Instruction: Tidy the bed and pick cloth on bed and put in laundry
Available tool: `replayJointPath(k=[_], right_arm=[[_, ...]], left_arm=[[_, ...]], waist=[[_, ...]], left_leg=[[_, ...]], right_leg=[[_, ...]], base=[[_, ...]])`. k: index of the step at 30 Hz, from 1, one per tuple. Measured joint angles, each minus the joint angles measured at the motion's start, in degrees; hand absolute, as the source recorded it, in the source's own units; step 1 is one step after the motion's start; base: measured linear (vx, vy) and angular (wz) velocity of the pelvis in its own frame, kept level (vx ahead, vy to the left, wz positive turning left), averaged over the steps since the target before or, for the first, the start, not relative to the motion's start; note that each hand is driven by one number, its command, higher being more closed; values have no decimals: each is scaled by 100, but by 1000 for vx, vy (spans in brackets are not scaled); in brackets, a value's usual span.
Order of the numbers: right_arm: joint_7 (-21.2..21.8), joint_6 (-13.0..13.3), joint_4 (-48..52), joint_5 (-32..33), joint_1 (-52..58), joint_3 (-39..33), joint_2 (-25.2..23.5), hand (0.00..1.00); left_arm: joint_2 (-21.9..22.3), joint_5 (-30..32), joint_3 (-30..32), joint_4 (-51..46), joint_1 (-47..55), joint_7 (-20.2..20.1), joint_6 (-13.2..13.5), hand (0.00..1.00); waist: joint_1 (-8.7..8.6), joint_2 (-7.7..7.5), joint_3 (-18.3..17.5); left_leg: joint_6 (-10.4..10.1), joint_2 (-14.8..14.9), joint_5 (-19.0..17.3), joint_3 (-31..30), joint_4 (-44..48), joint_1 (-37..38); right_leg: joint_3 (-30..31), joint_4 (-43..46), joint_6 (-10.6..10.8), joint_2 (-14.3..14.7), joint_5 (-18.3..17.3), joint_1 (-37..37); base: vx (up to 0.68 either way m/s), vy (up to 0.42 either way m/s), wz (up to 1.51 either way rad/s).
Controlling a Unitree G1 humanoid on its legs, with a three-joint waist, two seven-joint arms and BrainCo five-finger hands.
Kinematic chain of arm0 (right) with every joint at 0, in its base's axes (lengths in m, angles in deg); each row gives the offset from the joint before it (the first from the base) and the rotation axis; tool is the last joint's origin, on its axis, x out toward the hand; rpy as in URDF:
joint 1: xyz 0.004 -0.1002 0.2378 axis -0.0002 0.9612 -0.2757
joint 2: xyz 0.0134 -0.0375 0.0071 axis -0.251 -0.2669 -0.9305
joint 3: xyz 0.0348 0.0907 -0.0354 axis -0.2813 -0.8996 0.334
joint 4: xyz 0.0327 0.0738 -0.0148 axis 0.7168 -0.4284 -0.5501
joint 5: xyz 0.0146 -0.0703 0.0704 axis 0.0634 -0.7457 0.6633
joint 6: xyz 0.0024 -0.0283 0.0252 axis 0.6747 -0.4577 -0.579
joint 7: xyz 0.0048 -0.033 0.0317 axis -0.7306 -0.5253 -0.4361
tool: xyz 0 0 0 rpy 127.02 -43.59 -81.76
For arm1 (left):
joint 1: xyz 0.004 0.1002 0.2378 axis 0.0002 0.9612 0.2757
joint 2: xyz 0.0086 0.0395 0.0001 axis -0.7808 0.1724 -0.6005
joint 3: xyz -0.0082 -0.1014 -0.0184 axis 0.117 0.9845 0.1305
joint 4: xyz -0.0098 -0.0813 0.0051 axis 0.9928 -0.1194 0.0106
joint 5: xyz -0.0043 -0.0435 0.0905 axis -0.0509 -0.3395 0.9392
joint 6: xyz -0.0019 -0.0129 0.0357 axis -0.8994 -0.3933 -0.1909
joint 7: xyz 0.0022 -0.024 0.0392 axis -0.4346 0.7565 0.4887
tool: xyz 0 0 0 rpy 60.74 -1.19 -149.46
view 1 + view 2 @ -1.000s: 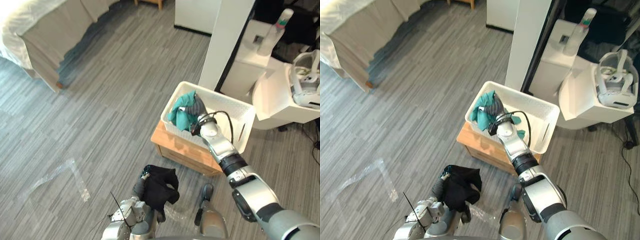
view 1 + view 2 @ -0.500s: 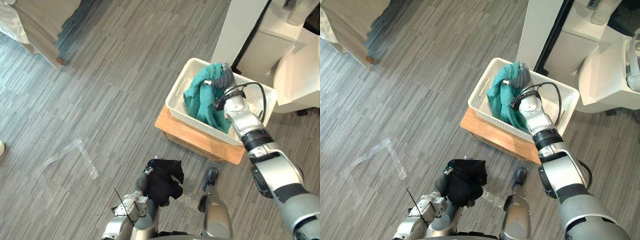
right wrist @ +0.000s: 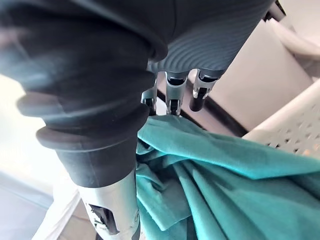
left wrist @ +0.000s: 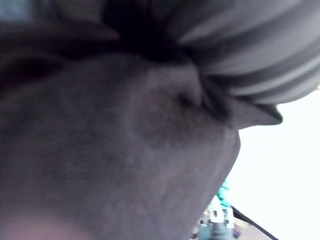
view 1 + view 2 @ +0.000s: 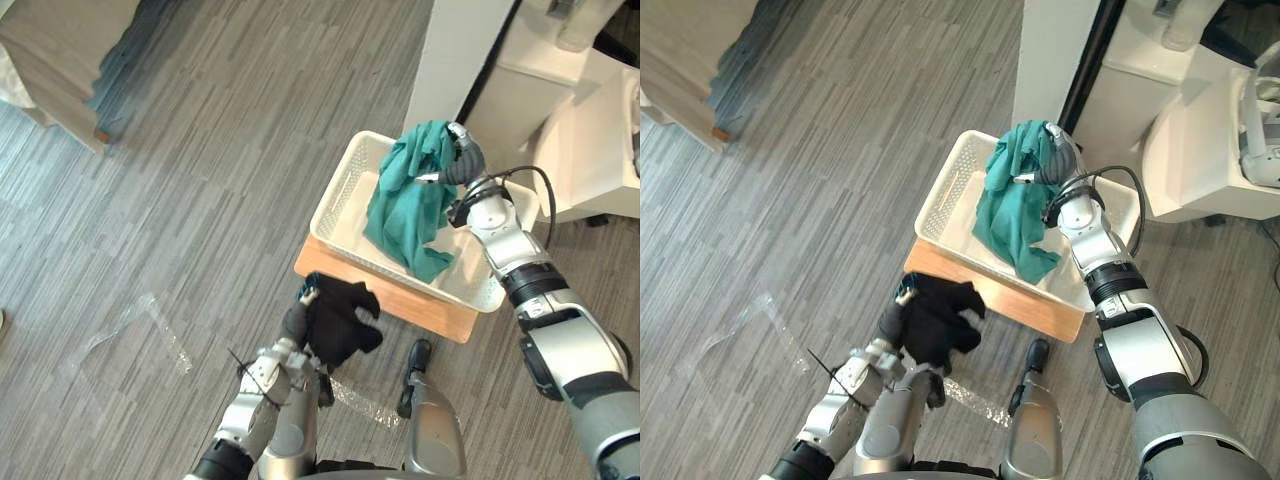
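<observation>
basket on stand | cloth hangs over basket | other cloth before stand | bed far left

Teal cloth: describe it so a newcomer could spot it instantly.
Beside the white pillar, a white perforated basket sits on a low wooden stand. The teal cloth hangs from the right hand over that basket. The only other cloth is the black cloth, by the stand's near edge.

Your left hand sits mostly under the black cloth | in your left wrist view that cloth is a close dark blur | teal cloth hides part of the basket's far rim | bed cut off at the top-left edge | stand partly under the basket
</observation>
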Motion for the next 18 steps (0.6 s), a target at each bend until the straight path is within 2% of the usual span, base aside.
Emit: replayJointPath(k=[4, 9, 15, 17, 18], right_arm=[[-90, 0, 294, 287, 190, -10, -34, 0], [-324, -51, 1874, 516, 1383, -677, -322, 0], [-324, -461, 2968, 716, 3133, -1411, -842, 0], [-310, -509, 3137, 756, 3843, -1570, -976, 0], [-305, -509, 3208, 804, 4177, -1659, -1036, 0]], left_arm=[[-3, 290, 340, -627, -412, 468, 77, 100], [-113, 442, 653, -1777, -920, 886, 70, 100], [-110, 577, 871, -2900, -1166, 1404, 60, 100], [-129, 746, 1052, -3032, -1223, 1640, -3, 100], [-173, 756, 1116, -3021, -1303, 1747, -135, 100]], waist=[[-58, -101, 75], [-204, -276, 167], [-425, -504, 70], [-509, -632, -57], [-539, -672, -130]], left_leg=[[-51, 98, -64, 93, 112, -40], [-87, 253, -100, 243, 231, 146], [-172, 286, -194, 426, 90, 553], [-177, 281, -196, 558, -5, 675], [-191, 285, -207, 599, -20, 703]], right_leg=[[80, -40, -10, 78, -112, -10], [215, -144, 6, 205, 10, 179], [366, -236, 12, 263, 5, 442], [495, -278, 34, 281, -11, 463], [519, -329, 37, 291, -10, 477]], base=[[-79, -10, -8], [-18, -12, -16], [22, 3, -16], [12, 12, -25], [22, 12, -26]])
